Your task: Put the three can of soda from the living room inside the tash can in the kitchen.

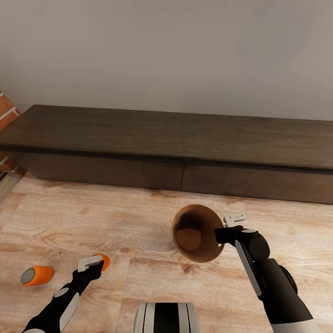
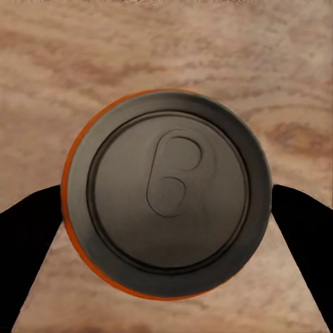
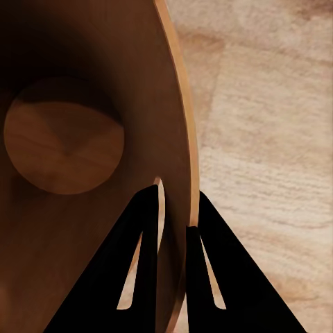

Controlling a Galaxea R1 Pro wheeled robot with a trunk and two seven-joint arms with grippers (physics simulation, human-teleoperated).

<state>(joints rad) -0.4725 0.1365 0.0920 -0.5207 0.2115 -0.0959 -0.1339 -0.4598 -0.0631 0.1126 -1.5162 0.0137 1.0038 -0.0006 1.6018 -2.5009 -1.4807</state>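
Cabinet (image 1: 185,138): long dark low unit against the wall, brick (image 1: 7,111) at its left end; the plank floor (image 1: 115,222) runs before it.
Tash can (image 1: 196,233): copper-toned bin held tilted above the floor, mouth facing the camera; its inside shows dark and empty, so no can is judged to be in it yet.
Right gripper (image 1: 222,229): fingers (image 3: 142,277) clamped across the bin's rim, one inside the wall and one outside.
Left gripper (image 1: 92,264): reaching down to an upright can; the wrist view shows a finger (image 2: 28,257) on either side of it, but whether they press it cannot be told.
Upright orange can (image 2: 166,201): grey top centred between the left fingers, standing on the floor.
Other orange can (image 1: 37,275): also upright, near the left gripper but apart from it.
Remaining: all three cans still to go in.
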